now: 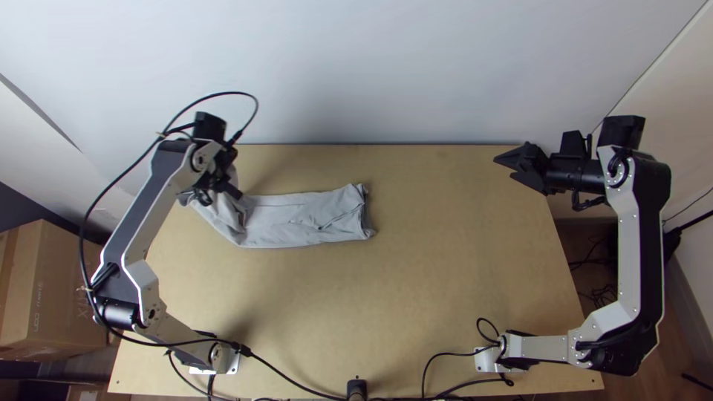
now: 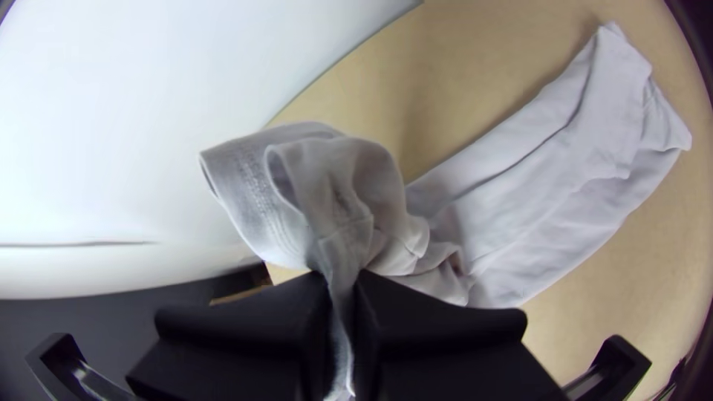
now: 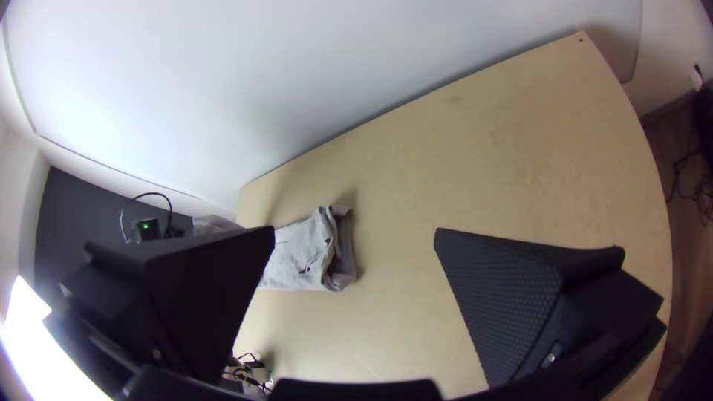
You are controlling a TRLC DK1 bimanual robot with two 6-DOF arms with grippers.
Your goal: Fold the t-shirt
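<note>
The t-shirt [image 1: 297, 219] lies in a narrow strip left of centre in the top view, its left end pinched by the left gripper [image 1: 223, 183]. Upper right, the right gripper [image 1: 503, 168] has spread jaws.

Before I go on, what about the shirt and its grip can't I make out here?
- Pinched part of the t-shirt: left wrist view, hidden between the left gripper's fingers.
- Whether the stitched edge near them is sleeve or hem: same view, bunched folds hide it.
- Gripped end: top view, partly covered by the left arm.
- Shirt's middle: right wrist view, behind the right gripper's finger.
</note>
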